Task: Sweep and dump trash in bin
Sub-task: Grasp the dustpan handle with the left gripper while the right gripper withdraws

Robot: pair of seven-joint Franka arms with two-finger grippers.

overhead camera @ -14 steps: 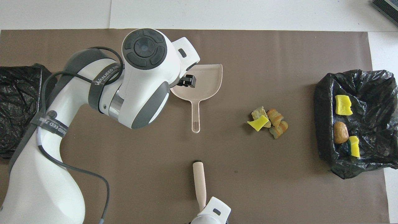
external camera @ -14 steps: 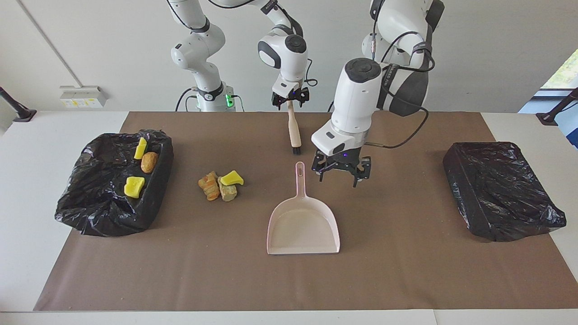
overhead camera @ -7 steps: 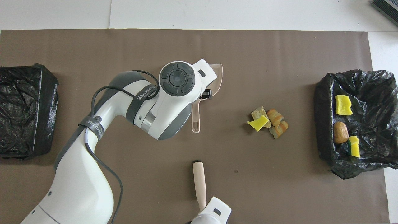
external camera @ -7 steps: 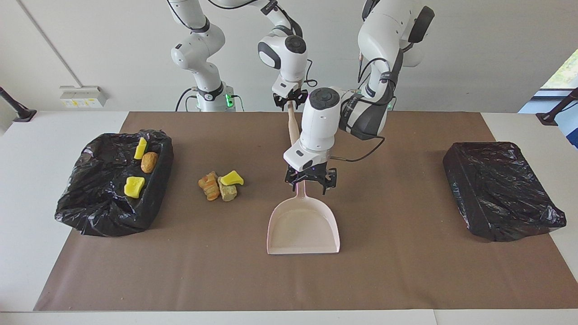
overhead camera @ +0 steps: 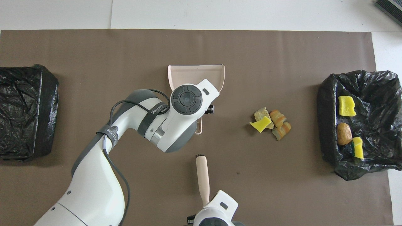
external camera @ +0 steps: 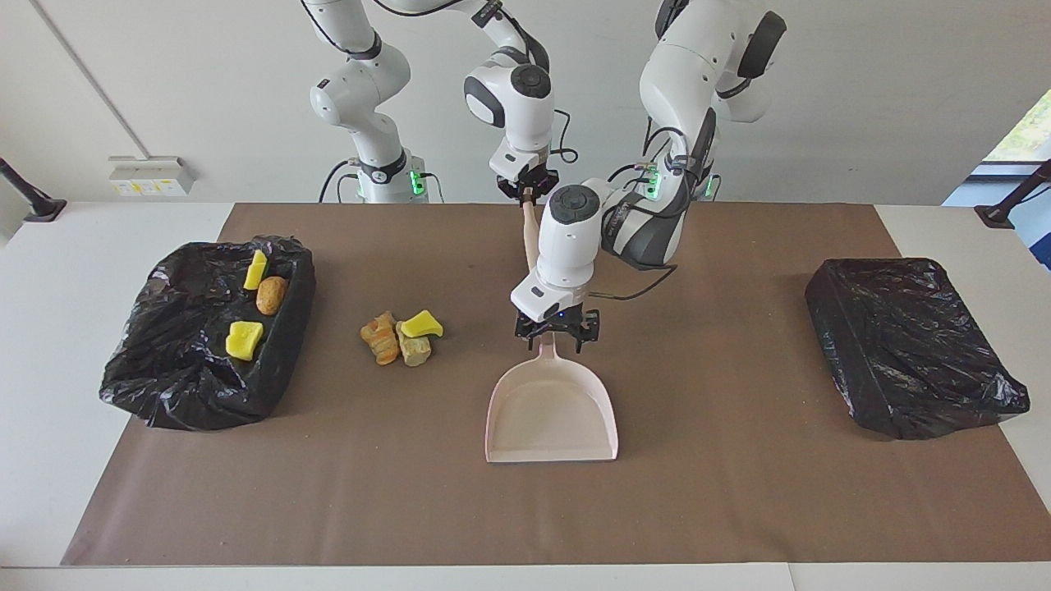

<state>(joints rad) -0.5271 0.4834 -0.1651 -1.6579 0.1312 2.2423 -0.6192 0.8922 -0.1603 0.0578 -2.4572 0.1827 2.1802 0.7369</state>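
A small heap of trash (external camera: 402, 338) (overhead camera: 271, 121), yellow sponge and orange-brown lumps, lies on the brown mat between the pink dustpan (external camera: 550, 414) (overhead camera: 194, 72) and the black-bagged bin (external camera: 164, 386) (overhead camera: 326, 103). Three more scraps lie in that bin. My left gripper (external camera: 557, 331) is low over the dustpan's handle, open, a finger on each side of it. My right gripper (external camera: 525, 187) is shut on the end of the wooden brush (external camera: 531, 234) (overhead camera: 202, 180), whose bristle end is partly hidden by the left arm in the facing view.
A second black-bagged bin (external camera: 911, 345) (overhead camera: 22, 110) sits at the left arm's end of the table, with nothing showing in it. The brown mat covers most of the white table.
My left arm swung from beside the dustpan to over its handle and came down. My right gripper shut on the brush handle and shifted the brush slightly.
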